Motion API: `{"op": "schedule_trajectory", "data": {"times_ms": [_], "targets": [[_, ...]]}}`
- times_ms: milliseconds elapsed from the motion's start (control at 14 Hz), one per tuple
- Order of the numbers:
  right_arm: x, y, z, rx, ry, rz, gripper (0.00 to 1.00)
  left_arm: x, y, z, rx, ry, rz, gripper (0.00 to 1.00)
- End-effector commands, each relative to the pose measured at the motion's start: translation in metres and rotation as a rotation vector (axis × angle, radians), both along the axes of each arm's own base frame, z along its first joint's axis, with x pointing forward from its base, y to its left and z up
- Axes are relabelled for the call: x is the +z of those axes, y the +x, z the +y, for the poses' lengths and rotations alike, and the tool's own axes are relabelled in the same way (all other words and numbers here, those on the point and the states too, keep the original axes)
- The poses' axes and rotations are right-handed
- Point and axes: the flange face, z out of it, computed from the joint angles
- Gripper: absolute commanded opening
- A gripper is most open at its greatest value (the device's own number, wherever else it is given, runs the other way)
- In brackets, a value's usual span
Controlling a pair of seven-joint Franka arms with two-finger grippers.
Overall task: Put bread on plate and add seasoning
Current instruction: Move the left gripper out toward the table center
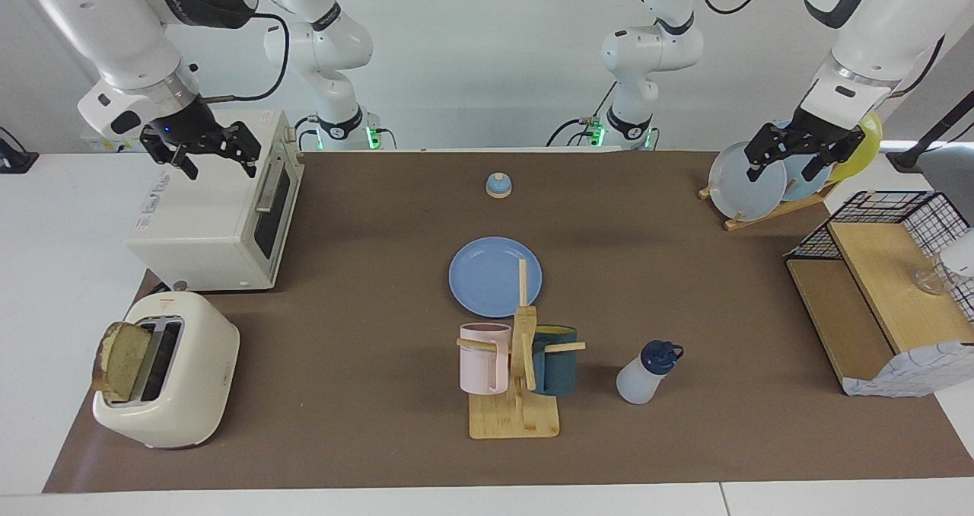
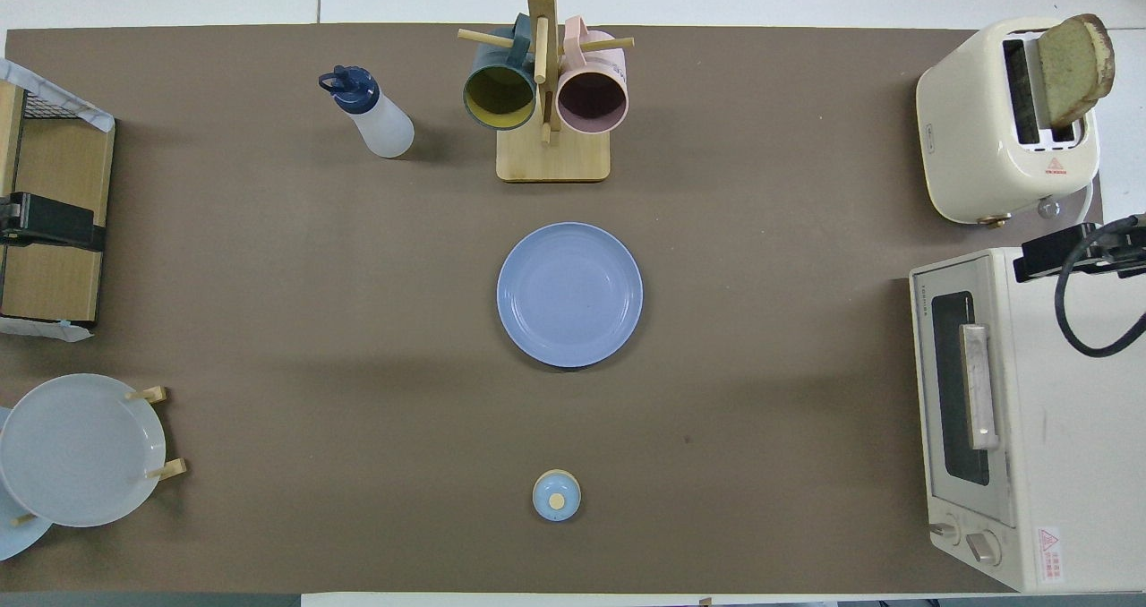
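Note:
The bread (image 1: 122,360) (image 2: 1074,65) is a toasted slice standing up out of a slot of the cream toaster (image 1: 183,394) at the right arm's end of the table. In the middle of the brown mat lies the blue plate (image 1: 487,276) (image 2: 569,294), with nothing on it. The seasoning (image 1: 647,375) (image 2: 376,115), a whitish bottle with a navy cap, stands farther from the robots than the plate, toward the left arm's end. My right gripper (image 1: 221,167) hangs open over the toaster oven. My left gripper (image 1: 782,175) hangs open over the wire shelf. Neither holds anything.
A white toaster oven (image 1: 205,219) sits nearer to the robots than the toaster. A wooden mug tree (image 1: 517,364) with a pink and a teal mug stands beside the bottle. A small bell (image 1: 498,186), a plate rack (image 1: 749,181) and a wire shelf (image 1: 883,288) also stand here.

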Motion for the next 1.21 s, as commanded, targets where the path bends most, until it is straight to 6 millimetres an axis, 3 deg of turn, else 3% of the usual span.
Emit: {"op": "schedule_trajectory", "data": {"times_ms": [0,214,570,641,855,998,1140], "targets": [[0.003,0.002,0.010,0.019,0.024,-0.021,1.00,0.000,-0.004,0.002,-0.005,0.013,-0.012,1.00],[0.004,0.003,0.010,0.024,0.022,-0.024,1.00,0.001,-0.004,0.009,0.010,0.013,-0.016,1.00],[0.004,0.003,0.009,0.069,0.025,-0.026,1.00,-0.010,-0.012,-0.003,-0.013,0.014,0.029,1.00],[0.005,0.004,0.009,0.067,0.024,-0.038,1.00,-0.016,-0.021,-0.014,-0.036,0.016,0.032,1.00],[0.008,0.019,-0.003,0.043,0.001,-0.165,1.00,-0.058,-0.041,-0.048,-0.098,0.009,-0.095,1.00],[0.000,0.030,-0.010,0.033,-0.012,-0.269,1.00,-0.097,-0.053,-0.074,-0.145,-0.003,-0.214,1.00],[-0.005,0.044,-0.020,0.023,-0.025,-0.347,1.00,-0.119,-0.058,-0.098,-0.148,-0.020,-0.255,1.00]]}}
